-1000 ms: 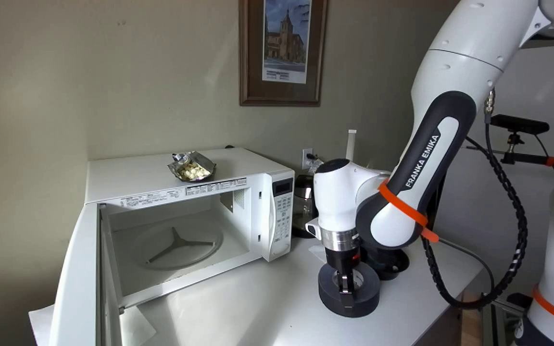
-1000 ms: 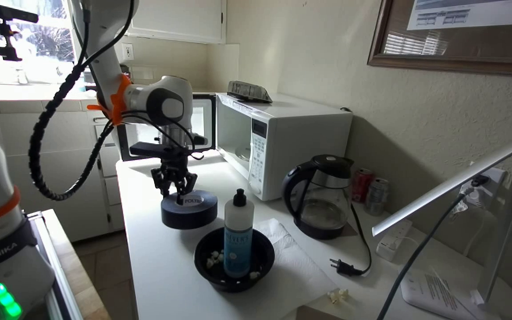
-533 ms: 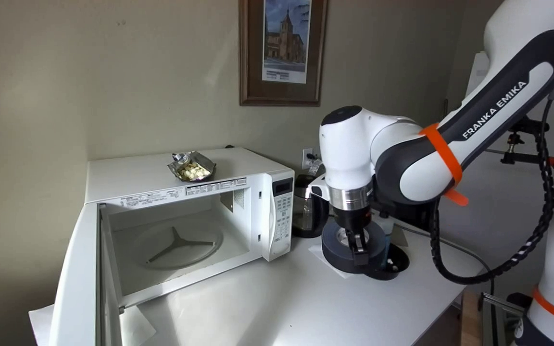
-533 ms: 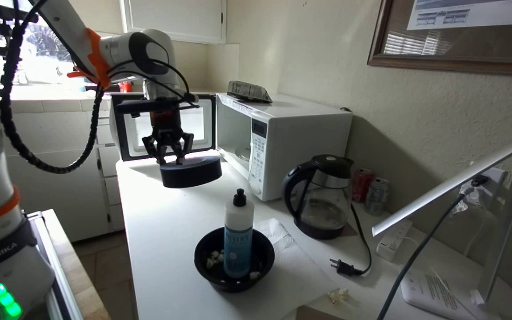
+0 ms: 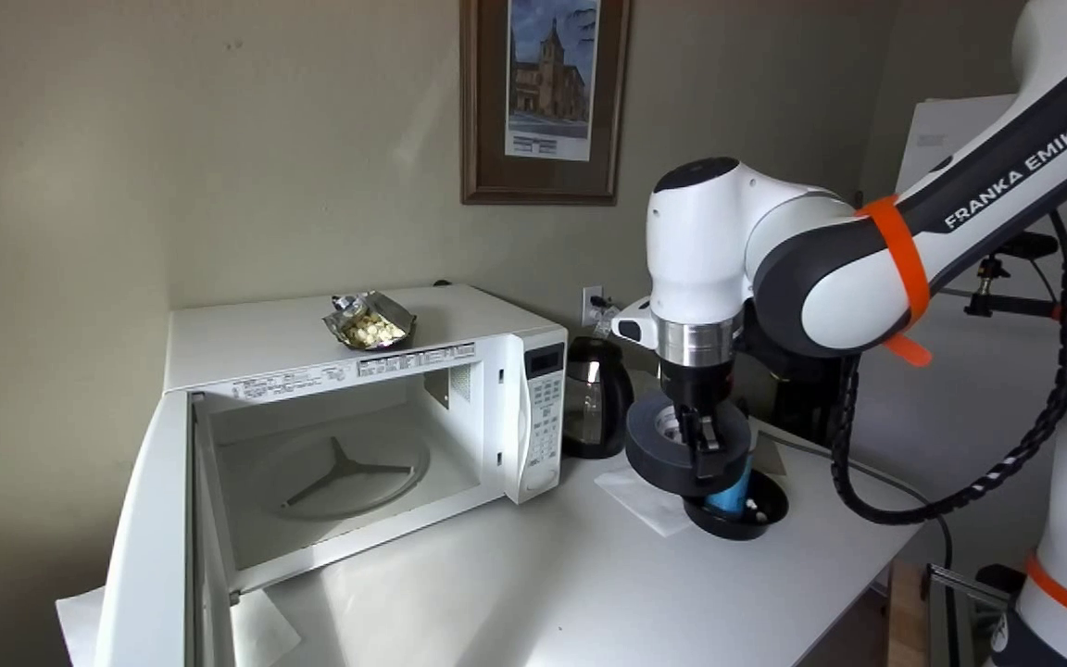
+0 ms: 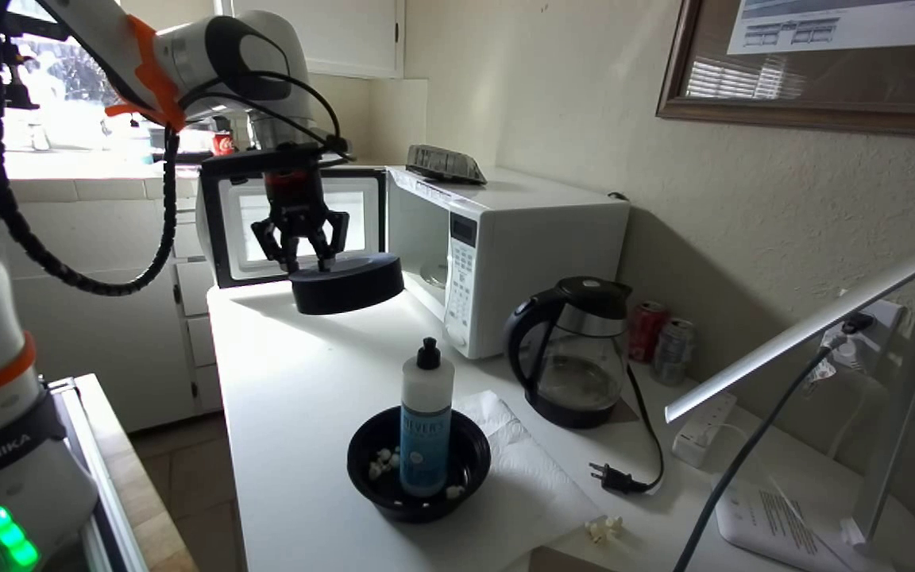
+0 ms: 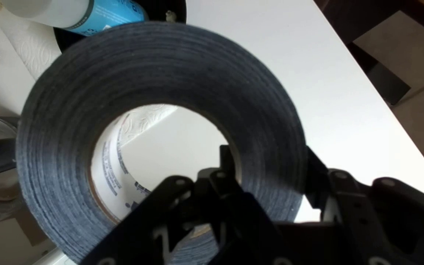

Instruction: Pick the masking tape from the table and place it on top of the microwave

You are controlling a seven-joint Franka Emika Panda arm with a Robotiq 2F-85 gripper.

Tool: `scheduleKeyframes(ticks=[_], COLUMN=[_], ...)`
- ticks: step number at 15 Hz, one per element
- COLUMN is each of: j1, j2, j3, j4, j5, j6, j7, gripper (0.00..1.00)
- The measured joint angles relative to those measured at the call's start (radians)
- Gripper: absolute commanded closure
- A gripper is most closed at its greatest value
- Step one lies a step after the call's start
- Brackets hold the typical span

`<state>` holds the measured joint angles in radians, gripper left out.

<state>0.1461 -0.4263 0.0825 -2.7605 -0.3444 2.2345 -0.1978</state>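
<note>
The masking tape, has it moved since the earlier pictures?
Yes, upward: in both exterior views, the masking tape appears higher relative to the microwave than before.

The masking tape (image 7: 160, 62) is matt with fine ring-shaped grooves all over its face, and the core (image 7: 109, 176) looks like smooth printed cardboard. The gripper (image 6: 308, 266) is mostly dull black, can't tell if metal or plastic, but the arm (image 5: 696, 250) has a glossy white shell and a shiny metal wrist collar (image 5: 696, 343). The microwave (image 6: 545, 270) looks smooth with a slight sheen, and the table (image 5: 515, 565) is slick enough to throw glare. Kettle (image 6: 573, 353) is clear glass plus glossy black plastic, paper towel (image 6: 525, 461) has that quilted embossing. Popcorn container (image 5: 395, 310) seems to be crinkly, shiny foil. The wall (image 6: 584, 135) is pretty bumpy, picture frame (image 5: 469, 111) looks like wood.
</note>
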Motion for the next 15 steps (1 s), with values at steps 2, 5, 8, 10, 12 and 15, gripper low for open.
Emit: scheduleKeyframes(ticks=[2, 5, 8, 10, 12, 15], j1=[-0.003, -0.015, -0.02, -0.031, -0.054, -0.087], j2=[0.0, -0.028, -0.098, -0.17, -0.254, -0.352], j3=[0.001, 0.001, 0.002, 0.0, -0.017, -0.092], j4=[0.001, 0.007, 0.012, 0.018, 0.031, 0.075], j5=[-0.001, -0.003, -0.008, -0.016, -0.023, -0.021], j6=[0.0, -0.001, -0.012, -0.027, -0.028, -0.035], j7=[0.002, 0.006, 0.006, 0.006, -0.003, -0.065], gripper=[0.8, 0.8, 0.8, 0.8, 0.8, 0.55])
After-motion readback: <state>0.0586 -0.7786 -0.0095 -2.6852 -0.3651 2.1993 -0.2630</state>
